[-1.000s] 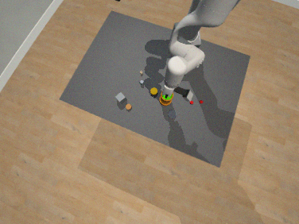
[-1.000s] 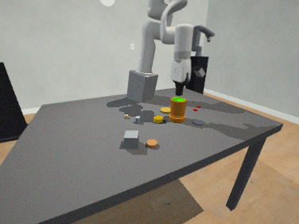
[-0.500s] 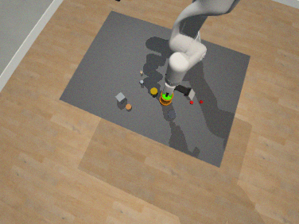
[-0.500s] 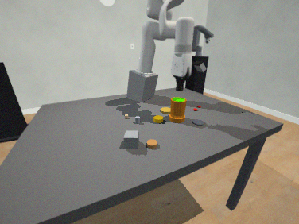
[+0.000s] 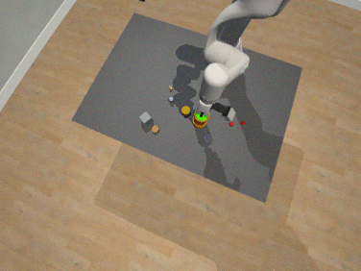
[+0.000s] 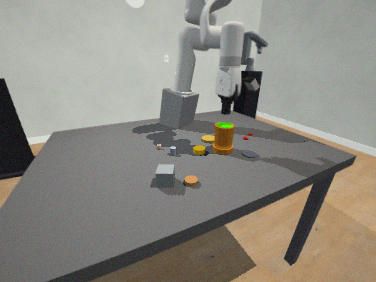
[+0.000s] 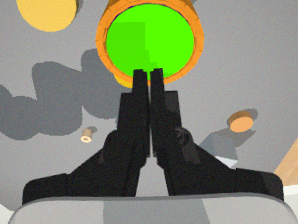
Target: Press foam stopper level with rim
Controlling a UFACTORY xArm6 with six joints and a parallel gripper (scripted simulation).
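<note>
An orange jar (image 6: 223, 138) stands upright near the middle of the grey table, also seen from above (image 5: 201, 119) and in the wrist view (image 7: 150, 12). A bright green foam stopper (image 7: 150, 39) (image 6: 224, 125) fills its mouth, its top about level with the rim. Nothing lies on the stopper. My gripper (image 7: 149, 88) (image 6: 226, 107) is shut and empty. It hangs in the air above the jar, clear of the stopper.
A yellow disc (image 6: 199, 149) and a flat yellow disc (image 6: 208, 138) lie left of the jar. A grey cube (image 6: 165, 174), an orange disc (image 6: 191, 180), a small grey cylinder (image 6: 173, 150), a dark disc (image 6: 250, 154) and two red bits (image 6: 247, 135) lie around.
</note>
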